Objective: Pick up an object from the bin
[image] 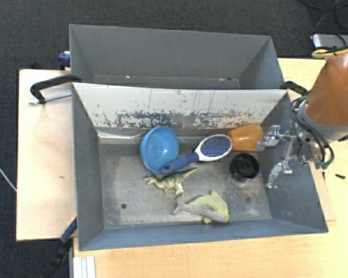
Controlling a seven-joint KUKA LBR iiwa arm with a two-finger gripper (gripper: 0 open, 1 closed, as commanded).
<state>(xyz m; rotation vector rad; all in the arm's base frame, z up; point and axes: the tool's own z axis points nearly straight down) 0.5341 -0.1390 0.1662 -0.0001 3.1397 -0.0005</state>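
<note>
My gripper (pixel 273 155) hangs at the right side of the bin, over the sloping right wall. Its two silver fingers stand open and apart, with nothing between them. Just left of the lower finger lies a black round cap-like thing (pixel 244 167) on the bin floor. An orange rounded block (pixel 246 136) rests against the back wall, close to the upper finger. A blue hairbrush (pixel 212 148) with a white-rimmed blue bristle pad lies left of the orange block, its handle pointing down-left.
A blue bowl (pixel 159 148) leans on its side at the back wall by the brush handle. A green toy dinosaur (pixel 171 183) and a pale yellow-green toy animal (pixel 207 207) lie nearer the front. The floor's left part is bare.
</note>
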